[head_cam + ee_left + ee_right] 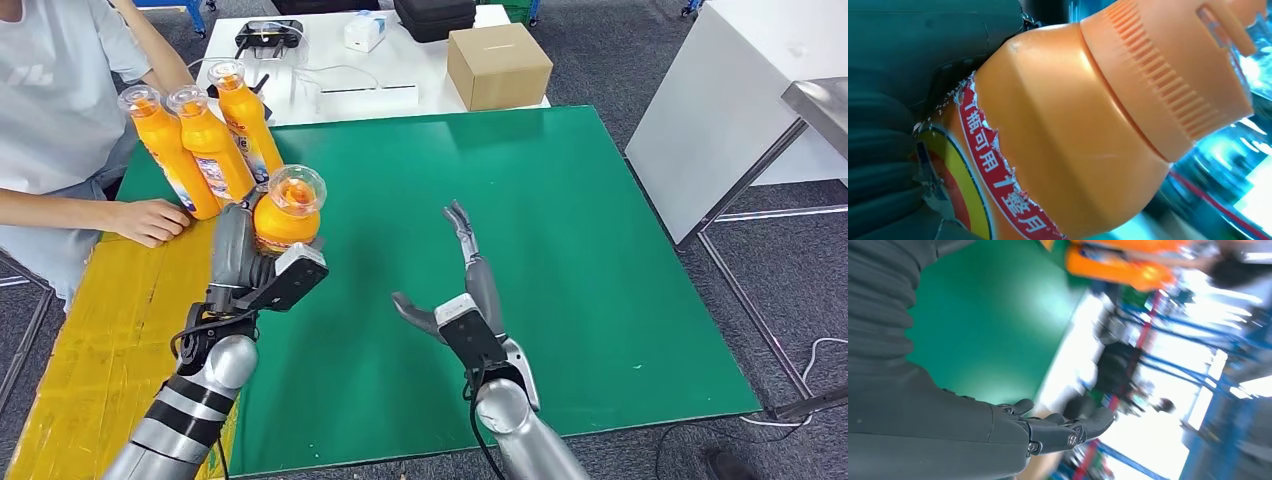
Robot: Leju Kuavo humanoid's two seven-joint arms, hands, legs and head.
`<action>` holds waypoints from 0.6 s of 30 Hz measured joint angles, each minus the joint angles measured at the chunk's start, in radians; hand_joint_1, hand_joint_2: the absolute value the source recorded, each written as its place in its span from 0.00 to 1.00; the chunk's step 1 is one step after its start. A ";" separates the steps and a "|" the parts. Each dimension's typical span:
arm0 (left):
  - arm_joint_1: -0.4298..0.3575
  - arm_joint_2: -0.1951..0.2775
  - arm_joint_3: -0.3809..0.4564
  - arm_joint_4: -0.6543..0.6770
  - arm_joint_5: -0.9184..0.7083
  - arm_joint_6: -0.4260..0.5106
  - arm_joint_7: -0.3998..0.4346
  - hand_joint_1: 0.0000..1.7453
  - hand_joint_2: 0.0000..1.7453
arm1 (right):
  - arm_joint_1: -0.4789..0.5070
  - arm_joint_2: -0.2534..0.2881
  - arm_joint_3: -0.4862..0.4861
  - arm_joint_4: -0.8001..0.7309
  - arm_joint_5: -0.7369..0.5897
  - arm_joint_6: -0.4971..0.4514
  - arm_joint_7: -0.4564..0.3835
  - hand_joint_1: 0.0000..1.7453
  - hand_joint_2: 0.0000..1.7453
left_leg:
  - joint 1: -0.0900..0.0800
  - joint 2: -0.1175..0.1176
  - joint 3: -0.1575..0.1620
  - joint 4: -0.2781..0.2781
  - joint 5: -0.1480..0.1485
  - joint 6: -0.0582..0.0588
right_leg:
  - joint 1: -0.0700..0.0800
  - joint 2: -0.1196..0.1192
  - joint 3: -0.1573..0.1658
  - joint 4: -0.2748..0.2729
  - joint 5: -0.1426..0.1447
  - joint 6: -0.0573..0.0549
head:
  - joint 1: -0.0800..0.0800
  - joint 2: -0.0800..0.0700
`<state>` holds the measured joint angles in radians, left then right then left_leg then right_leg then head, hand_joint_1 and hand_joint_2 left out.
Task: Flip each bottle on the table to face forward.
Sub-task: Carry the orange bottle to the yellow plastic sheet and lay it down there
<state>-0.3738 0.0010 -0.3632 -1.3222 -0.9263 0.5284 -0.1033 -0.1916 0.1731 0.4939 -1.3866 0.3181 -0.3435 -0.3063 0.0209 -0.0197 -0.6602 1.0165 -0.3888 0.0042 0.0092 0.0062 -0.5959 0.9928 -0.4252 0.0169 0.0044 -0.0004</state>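
Observation:
My left hand (245, 262) grips an orange bottle (287, 212) with a clear cap, lifted over the left side of the green table (560, 250). Close up, the held bottle (1058, 145) shows its orange ribbed cap and a torn red-and-yellow label. Three more orange bottles (205, 140) stand upright in a row at the table's far left corner. My right hand (460, 290) hovers over the middle of the table, fingers spread and holding nothing. In the right wrist view the right hand (1048, 430) is open above the green surface, and the orange bottles (1118, 267) appear blurred in the distance.
A person in a white shirt sits at the left, a hand (150, 220) resting by the standing bottles. A yellow strip (110, 330) borders the table's left side. Behind it a white table holds a cardboard box (498, 65) and devices. A white cabinet (720, 110) stands right.

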 joint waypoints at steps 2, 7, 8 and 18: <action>-0.002 0.012 0.026 0.016 -0.179 0.041 0.055 1.00 1.00 | 0.022 -0.009 -0.004 -0.064 0.017 -0.015 -0.005 0.00 1.00 | 0.000 0.001 0.000 0.000 0.000 0.000 | 0.000 0.000 0.000 0.000 0.000 0.000 | 0.000 0.000; -0.004 0.027 0.067 0.048 -0.255 0.052 0.082 1.00 1.00 | 0.052 -0.025 -0.008 -0.162 0.028 -0.025 -0.004 0.00 1.00 | 0.000 0.000 0.000 0.000 0.000 0.000 | 0.000 0.000 0.000 0.000 0.000 0.000 | 0.000 0.000; -0.006 0.029 0.070 0.053 -0.276 0.043 0.096 1.00 1.00 | 0.056 -0.027 -0.008 -0.172 0.032 -0.029 -0.007 0.00 1.00 | 0.000 0.000 0.000 0.000 0.000 0.000 | 0.000 0.000 0.000 0.000 0.000 0.000 | 0.000 0.000; -0.144 0.084 0.022 0.346 -0.635 -0.201 0.334 1.00 1.00 | 0.091 -0.045 -0.006 -0.349 0.159 -0.128 -0.027 0.00 1.00 | 0.000 0.000 0.000 0.000 0.001 -0.001 | 0.000 0.000 0.000 0.000 0.000 0.000 | 0.000 0.000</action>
<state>-0.5175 0.0849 -0.3411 -0.9761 -1.5611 0.3273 0.2306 -0.1001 0.1283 0.4884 -1.7355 0.4774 -0.4711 -0.3333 0.0209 -0.0194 -0.6597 1.0165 -0.3881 0.0034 0.0090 0.0063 -0.5960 0.9928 -0.4248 0.0166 0.0043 -0.0004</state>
